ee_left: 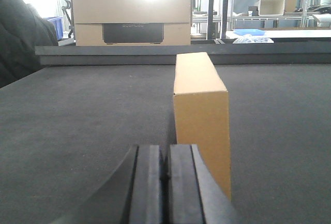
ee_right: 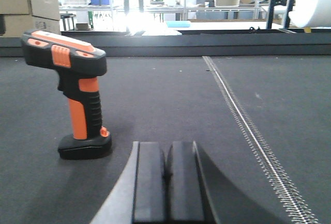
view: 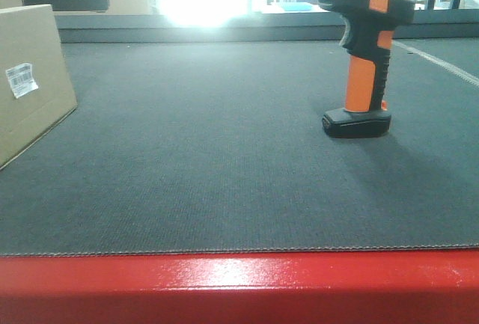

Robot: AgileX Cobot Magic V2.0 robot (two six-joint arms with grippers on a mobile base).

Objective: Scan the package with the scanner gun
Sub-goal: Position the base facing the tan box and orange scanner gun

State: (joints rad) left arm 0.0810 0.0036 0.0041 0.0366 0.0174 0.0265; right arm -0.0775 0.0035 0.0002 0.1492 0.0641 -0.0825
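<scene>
An orange and black scanner gun (view: pixel 363 54) stands upright on its base on the dark grey mat, right of centre; it also shows in the right wrist view (ee_right: pixel 77 92), ahead and left of my right gripper (ee_right: pixel 165 168). A brown cardboard package (view: pixel 26 77) with a white barcode label (view: pixel 21 80) stands at the left edge; in the left wrist view it (ee_left: pixel 199 107) stands just ahead and slightly right of my left gripper (ee_left: pixel 165 169). Both grippers are shut and empty, low over the mat. Neither gripper shows in the front view.
The mat (view: pixel 224 159) ends at a red front edge (view: pixel 239 283). A raised dark ledge (ee_left: pixel 181 53) runs along the far side, with a large cardboard box (ee_left: pixel 132 17) behind it. A zipper-like seam (ee_right: pixel 248 125) runs across the mat to the right.
</scene>
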